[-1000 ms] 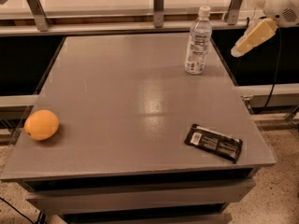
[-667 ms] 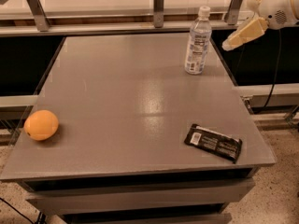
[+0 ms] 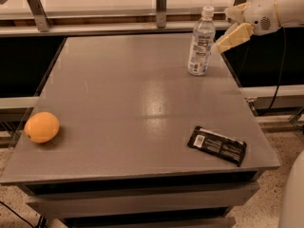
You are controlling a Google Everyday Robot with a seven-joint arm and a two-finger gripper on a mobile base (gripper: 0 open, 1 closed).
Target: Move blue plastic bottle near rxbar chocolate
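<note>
While the bottle point(image 3: 201, 44) stands upright near the far edge of the surface point(image 3: 123, 103), at about 1 o'clock from its middle, the gripper point(image 3: 227, 27) hangs in the air just beside it, at 3 o'clock from the bottle's shoulder. Its jaws are spread apart, two cream-coloured, blunt, wedge-like pieces with a gap between them, and they grip nothing; they do not touch the bottle. Behind them the arm point(image 3: 280, 8) is smooth white plastic with a thin orange ring.

The bottle is clear plastic, a ribbed cylinder that narrows to a white screw cap, wrapped in a pale label with small print. The bar point(image 3: 217, 145) lies flat at about 4 o'clock on the surface, close to the right front corner and well apart from the bottle. It is a thin rectangle in a glossy black wrapper with white text blocks, and it is turned at a slant.

An orange point(image 3: 42, 127), round and finely dimpled, sits at about 8 o'clock near the left edge. The surface is a matte grey slab with a soft sheen of light near its middle. Metal rails point(image 3: 161, 4) run along behind it.
</note>
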